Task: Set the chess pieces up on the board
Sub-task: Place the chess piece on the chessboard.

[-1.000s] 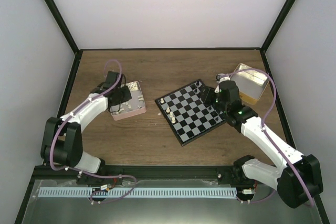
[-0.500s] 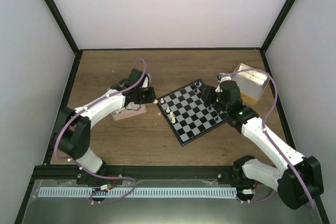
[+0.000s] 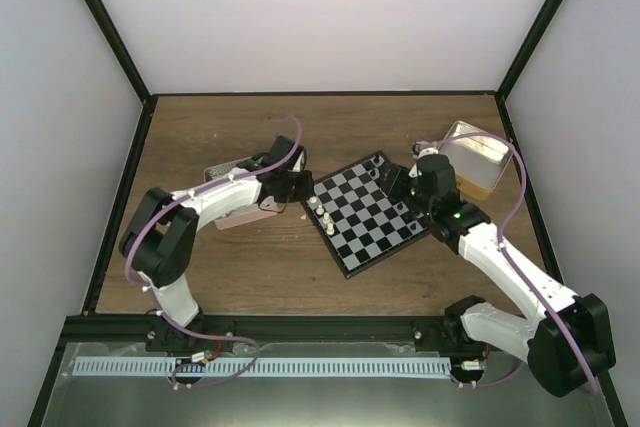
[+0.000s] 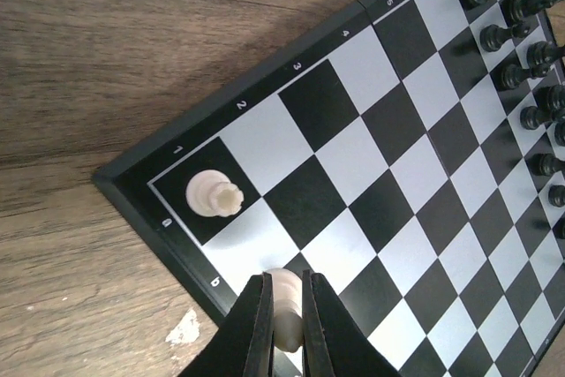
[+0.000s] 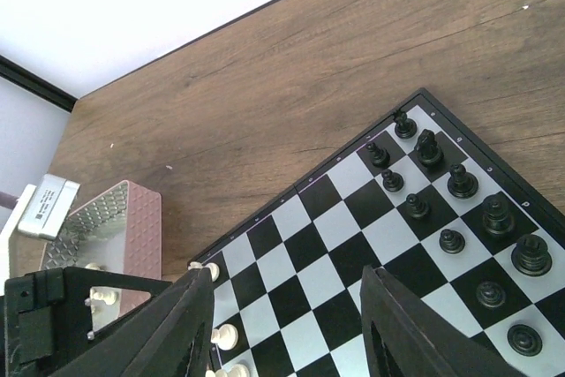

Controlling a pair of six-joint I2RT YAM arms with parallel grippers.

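1. The left wrist view shows a grasp the overhead view cannot. The left gripper [image 4: 284, 284] is clenched on a cream-white piece [image 4: 284, 308] over the edge squares of the board [image 4: 415, 174]. This is at 5 o'clock from a white rook [image 4: 214, 194] standing on the corner square.
2. In the same view, the black chessmen [image 4: 521, 41] crowd the board's edge at 2 o'clock.
3. The right wrist view shows the right gripper [image 5: 287, 328] released. Its fingers [image 5: 187, 333] stand wide apart above the board with nothing between them.
4. Only this view looks into the pink tin [image 5: 132, 218] at 9 o'clock, where loose white pieces [image 5: 104, 295] lie. The left arm's black gripper body partly blocks them.
5. From overhead, the board lies skewed on the bench [image 3: 250, 267], right of centre. The left arm [image 3: 220, 192] crosses the pink tin and hides most of it. The yellow tin [image 3: 475, 159] sits at 2 o'clock from the board, just behind the right arm [image 3: 500, 257].
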